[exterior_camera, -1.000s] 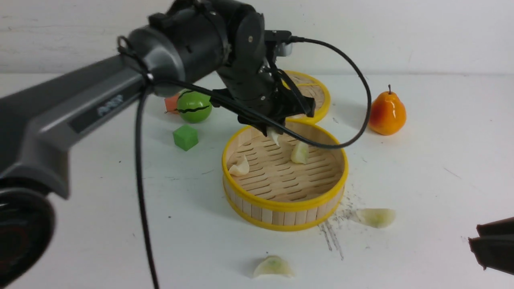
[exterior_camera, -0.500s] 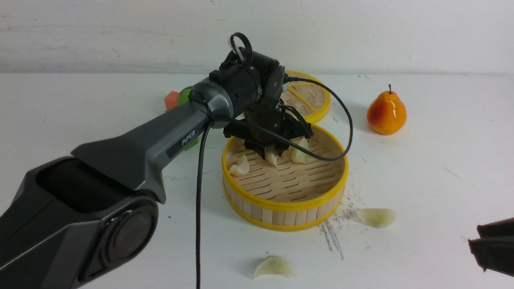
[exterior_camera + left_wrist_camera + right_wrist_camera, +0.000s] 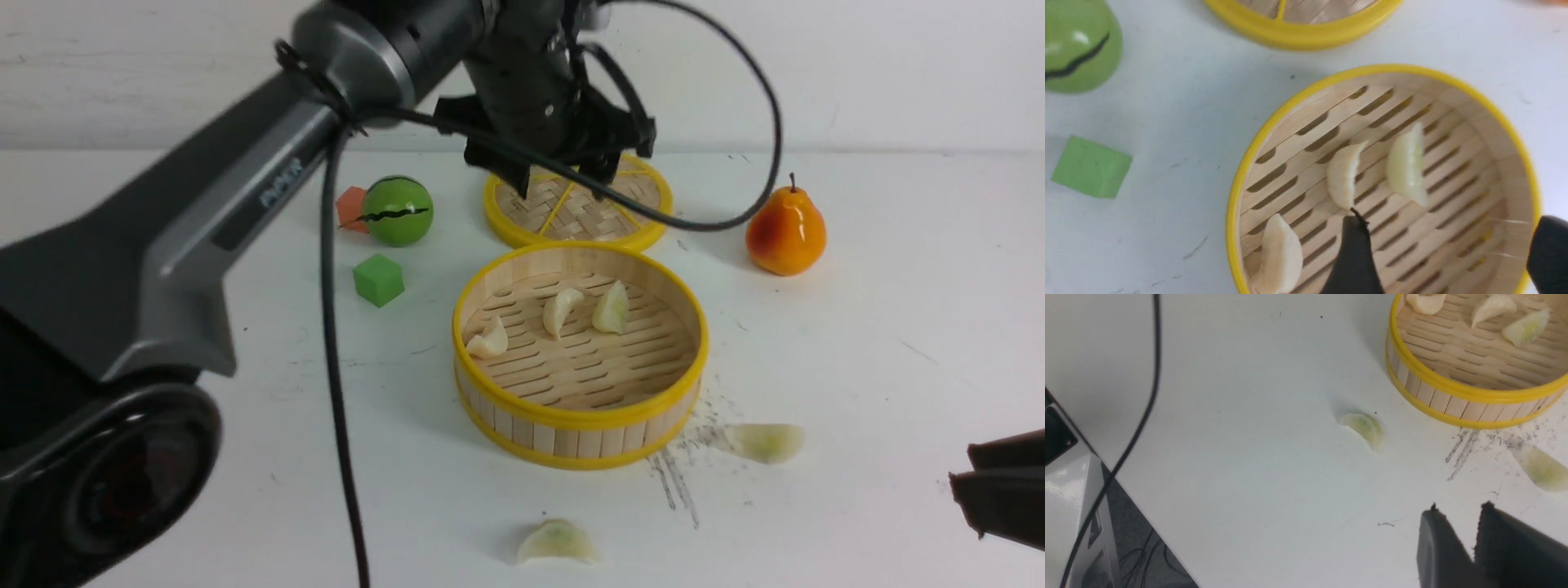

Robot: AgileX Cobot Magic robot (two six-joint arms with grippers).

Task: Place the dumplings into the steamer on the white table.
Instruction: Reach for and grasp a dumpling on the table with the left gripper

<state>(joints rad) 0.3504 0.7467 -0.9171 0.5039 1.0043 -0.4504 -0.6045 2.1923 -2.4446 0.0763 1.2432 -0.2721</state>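
The black left gripper (image 3: 563,175) is lifting up from the basket, fingers spread wide, empty. On the scuffed white table (image 3: 857,343), the round bamboo steamer (image 3: 571,420) is holding three pale crescent dumplings (image 3: 562,310); two are lying outside. The right gripper (image 3: 1459,516) is resting with fingers slightly apart, empty.

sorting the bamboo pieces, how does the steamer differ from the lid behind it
The steamer has a slat wall and slatted floor; the lid is a flat woven disc with yellow spokes. The steamer holds three dumplings; nothing shows on the lid. The steamer looks wider than the lid. Both are round bamboo with yellow rims.
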